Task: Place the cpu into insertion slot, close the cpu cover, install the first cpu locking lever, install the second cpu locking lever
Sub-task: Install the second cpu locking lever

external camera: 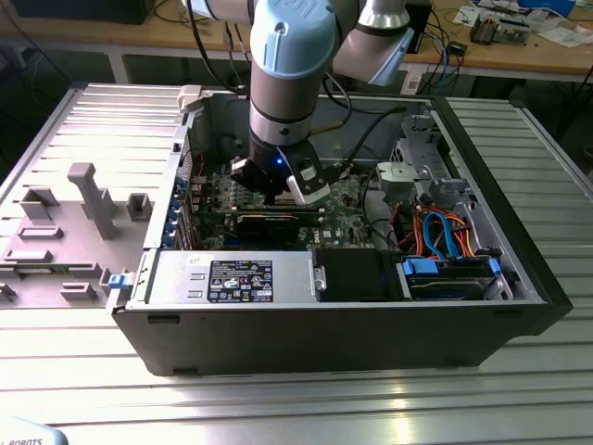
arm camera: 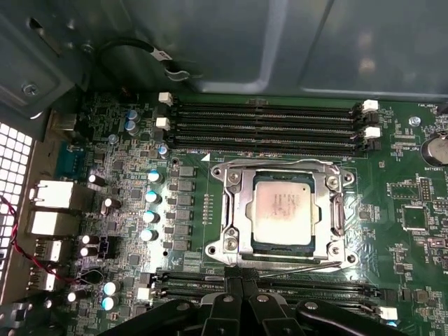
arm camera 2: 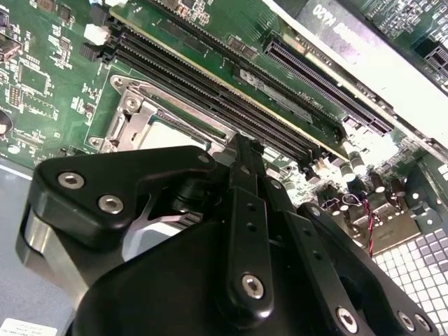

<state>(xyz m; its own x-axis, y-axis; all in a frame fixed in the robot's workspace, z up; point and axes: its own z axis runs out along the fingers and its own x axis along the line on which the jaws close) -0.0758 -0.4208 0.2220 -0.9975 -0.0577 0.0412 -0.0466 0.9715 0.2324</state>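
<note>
The cpu (arm camera: 283,210), a square chip with a dull silver top, lies flat in the insertion slot (arm camera: 348,257) on the green board. The cpu cover (arm camera: 241,203), a silver frame plate, lies down around it with the chip showing through its window. A thin metal lever (arm camera: 340,210) runs along one side of the socket; I cannot tell if it is latched. My gripper (arm camera: 241,280) sits at the socket's edge beside the memory slots, its fingers together with nothing seen between them. The gripper (arm camera 2: 241,143) covers most of the socket in the second wrist view. In the exterior view the gripper (external camera: 276,193) reaches down into the open computer case.
Long black memory slots (arm camera: 266,122) flank the socket on two sides. A black graphics card (external camera: 269,222) stands in front of the gripper, with the power supply (external camera: 232,278) nearer still. Drive bays with blue and orange cables (external camera: 445,241) fill the exterior view's right. A grey fixture (external camera: 83,199) lies outside the case.
</note>
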